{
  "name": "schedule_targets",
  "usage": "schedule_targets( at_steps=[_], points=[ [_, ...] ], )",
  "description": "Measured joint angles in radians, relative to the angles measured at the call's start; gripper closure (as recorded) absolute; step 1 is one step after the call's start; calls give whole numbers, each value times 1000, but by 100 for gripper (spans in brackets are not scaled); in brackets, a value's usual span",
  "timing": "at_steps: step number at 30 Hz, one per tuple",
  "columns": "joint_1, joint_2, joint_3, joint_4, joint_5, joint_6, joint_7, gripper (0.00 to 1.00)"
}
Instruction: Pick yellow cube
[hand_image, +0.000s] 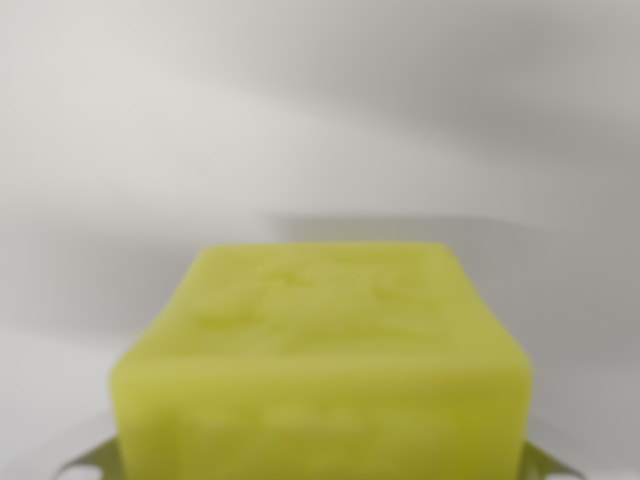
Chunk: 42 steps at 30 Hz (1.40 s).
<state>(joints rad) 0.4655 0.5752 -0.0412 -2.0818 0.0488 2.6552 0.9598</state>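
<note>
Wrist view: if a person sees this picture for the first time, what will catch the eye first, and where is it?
The eye goes first to the yellow cube, blurred and very close, filling the lower middle of the wrist view. Behind it there is only a plain pale grey surface with soft shadows. At the two bottom corners, small grey-green slivers show beside the cube; they may be parts of the claw, but the picture is too blurred to tell.

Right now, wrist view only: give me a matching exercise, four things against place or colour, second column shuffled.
Things:
1. yellow cube
2. claw fingertips
3. shadow
4. pale surface

Place or colour:
A. bottom corners, flanking the cube
B. darker grey band just behind the cube
C. upper frame, grey-white
D. lower centre, blurred close-up

Pairs: 1-D, 2-A, 3-B, 4-C
</note>
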Motion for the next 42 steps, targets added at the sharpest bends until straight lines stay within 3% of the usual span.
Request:
schedule_targets(
  at_steps=[42],
  points=[
    [-3, -156, 0, -25, -19, -131, 13, 100]
  ],
)
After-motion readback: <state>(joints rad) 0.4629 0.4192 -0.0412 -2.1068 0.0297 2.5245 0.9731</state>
